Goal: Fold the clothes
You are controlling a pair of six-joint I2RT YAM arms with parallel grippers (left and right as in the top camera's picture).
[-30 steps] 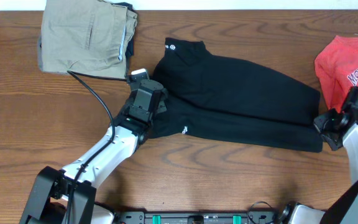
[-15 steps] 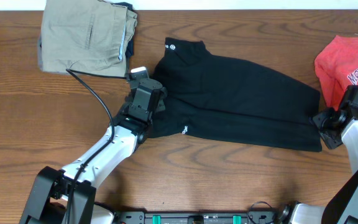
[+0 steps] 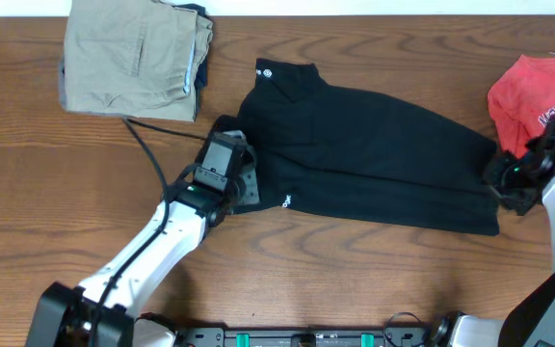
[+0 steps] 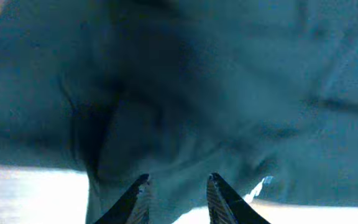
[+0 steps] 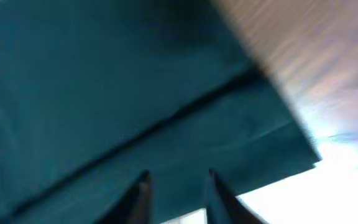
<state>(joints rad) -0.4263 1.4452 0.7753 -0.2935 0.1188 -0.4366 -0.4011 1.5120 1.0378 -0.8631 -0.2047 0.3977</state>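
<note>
Lying across the middle of the desk, the shirt is a long dark band, its collar end up near the trousers at the far left and its other end down by the red T-shirt at the right, so its long axis slants from far left to near right. One layer lies over another along that axis, with a fold edge showing down its length. The left end effector sits over the shirt's left end, just below the collar part; its wrist view shows the fingers a little spread, crumpled fabric beyond the tips and nothing plainly caught between them. The right end effector hangs at the opposite end, beside the red T-shirt; its fingers are likewise a little spread above the layered corner, bare wood just past it, and blur hides whether they touch the cloth. Each arm thus has its own end of the band beneath it, and neither is nearer the middle. The next fold, I judge, goes across the long axis, one end brought over toward the other, so an end effector must first pinch the edge under it; the shirt stretches rightward from the left one and leftward from the right one.
</note>
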